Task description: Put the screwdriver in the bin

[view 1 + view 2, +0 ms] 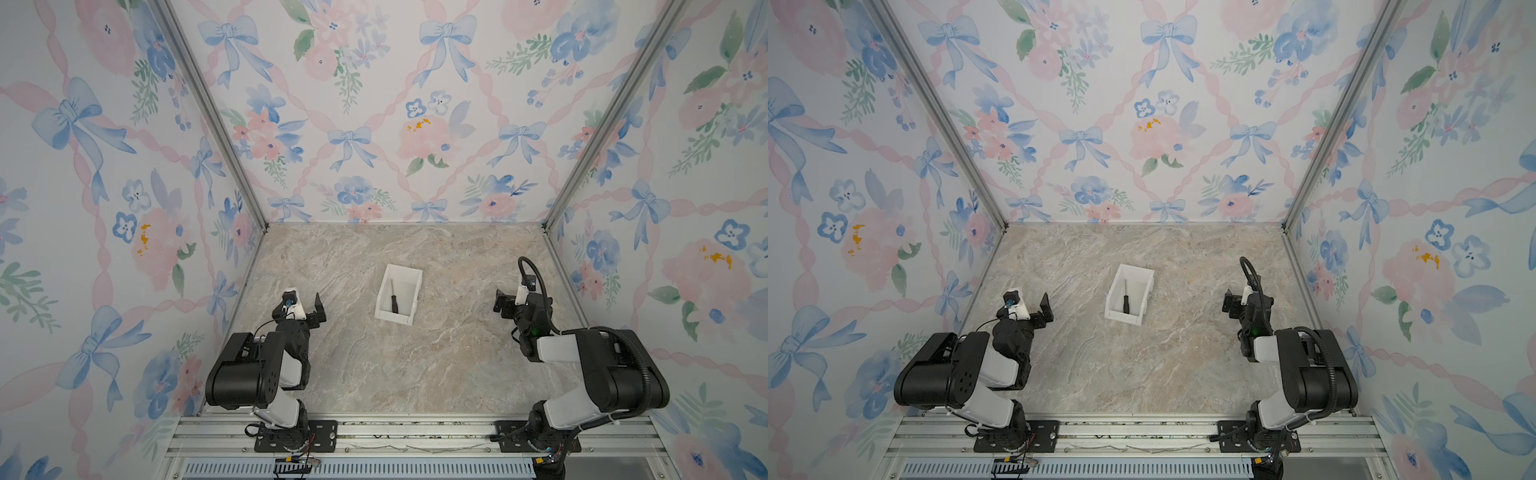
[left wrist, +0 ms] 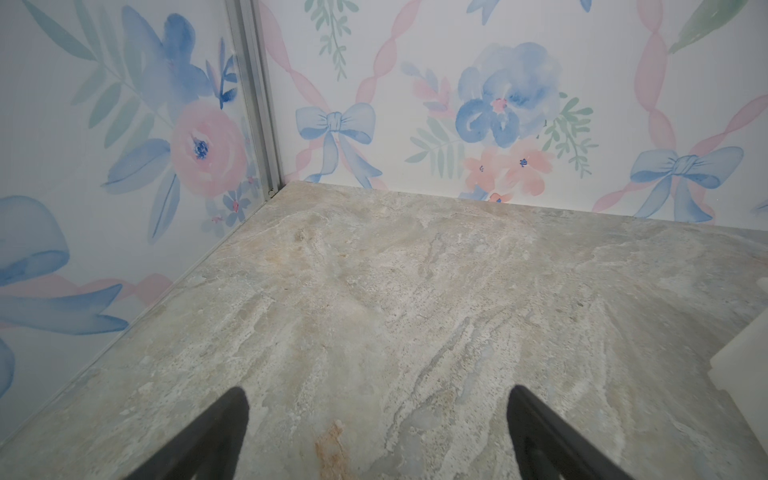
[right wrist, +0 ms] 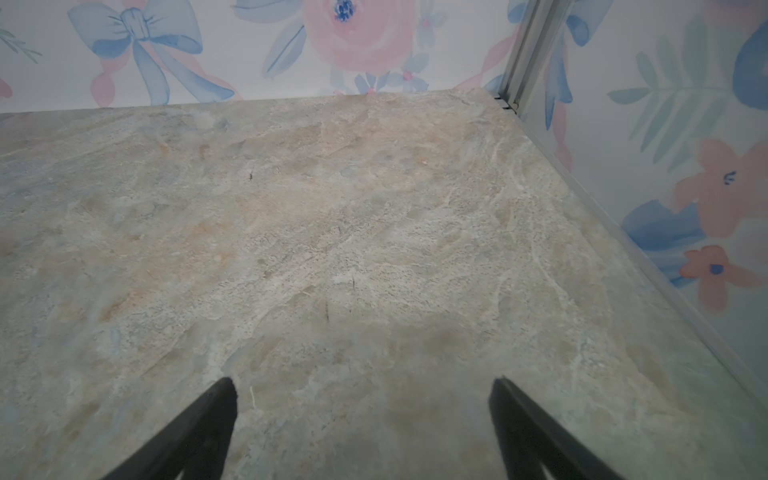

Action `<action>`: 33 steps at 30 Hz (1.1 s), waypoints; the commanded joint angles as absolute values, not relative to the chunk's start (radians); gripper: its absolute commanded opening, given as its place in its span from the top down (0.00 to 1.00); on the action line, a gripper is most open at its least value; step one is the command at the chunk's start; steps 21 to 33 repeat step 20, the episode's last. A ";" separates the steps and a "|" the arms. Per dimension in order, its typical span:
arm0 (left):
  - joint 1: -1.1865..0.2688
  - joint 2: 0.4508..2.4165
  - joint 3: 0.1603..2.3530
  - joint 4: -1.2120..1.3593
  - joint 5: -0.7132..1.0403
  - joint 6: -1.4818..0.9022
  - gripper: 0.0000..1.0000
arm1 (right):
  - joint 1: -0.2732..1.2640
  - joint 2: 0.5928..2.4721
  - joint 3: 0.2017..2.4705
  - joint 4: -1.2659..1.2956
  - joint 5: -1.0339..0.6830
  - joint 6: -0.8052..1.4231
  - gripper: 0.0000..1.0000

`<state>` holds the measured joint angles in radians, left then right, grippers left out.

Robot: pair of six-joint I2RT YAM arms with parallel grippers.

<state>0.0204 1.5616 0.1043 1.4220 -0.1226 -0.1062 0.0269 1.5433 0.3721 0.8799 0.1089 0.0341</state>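
The screwdriver (image 1: 393, 298) lies flat inside the bin (image 1: 394, 319). Its black handle is at the end nearer the arms and its thin shaft points toward the back wall; both top views show it so. The bin stands on the marbled desk (image 1: 415, 374), between the two tools and well apart from each: off to the right of the left tool (image 2: 378, 390) and off to the left of the right tool (image 3: 363, 380). The left tool's jaws are spread wide with only bare desk between them. The right tool's jaws are likewise spread wide, gripping nothing, above bare desk near the right wall.
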 commanded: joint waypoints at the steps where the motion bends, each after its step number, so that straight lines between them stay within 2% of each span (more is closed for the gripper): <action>1: 0.016 1.562 0.161 1.354 -0.094 -0.091 0.02 | 0.047 1.545 0.395 0.896 0.110 0.002 0.03; 5: 0.007 1.567 0.230 1.231 -0.009 -0.043 0.02 | 0.052 1.545 0.398 0.893 0.112 0.000 0.03; 33: -0.002 1.568 0.235 1.223 -0.015 -0.033 0.02 | 0.056 1.546 0.399 0.892 0.116 -0.005 0.03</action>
